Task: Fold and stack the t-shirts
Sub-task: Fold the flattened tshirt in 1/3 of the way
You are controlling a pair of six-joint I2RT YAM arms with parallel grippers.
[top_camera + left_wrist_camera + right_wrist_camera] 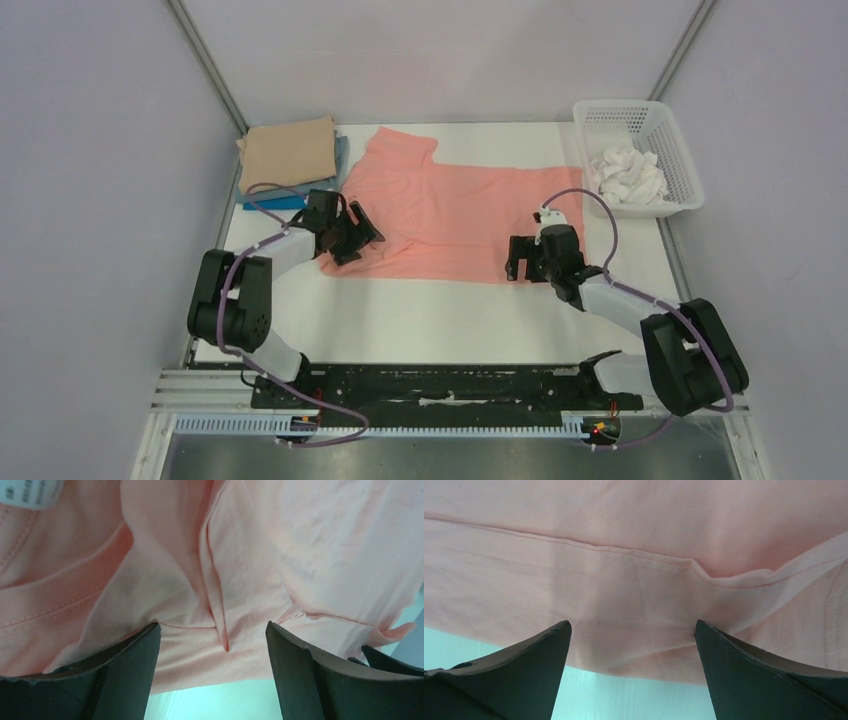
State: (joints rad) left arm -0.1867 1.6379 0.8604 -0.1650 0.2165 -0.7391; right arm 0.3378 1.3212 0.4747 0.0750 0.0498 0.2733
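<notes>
A salmon-pink t-shirt [440,205] lies spread across the middle of the table. My left gripper [352,245] is open at its near left corner, by the collar; in the left wrist view the jaws [212,630] stand wide apart over a fabric fold [220,625]. My right gripper [520,262] is open at the shirt's near right edge; the right wrist view shows its jaws [633,625] apart over the hem [634,645]. A tan folded shirt [290,153] tops a stack with grey-blue [343,158] and bright blue [270,202] shirts at the back left.
A white mesh basket [675,140] holding white cloth [628,175] stands at the back right. Metal frame posts rise at the back corners. The arms' base rail [430,385] runs along the near edge.
</notes>
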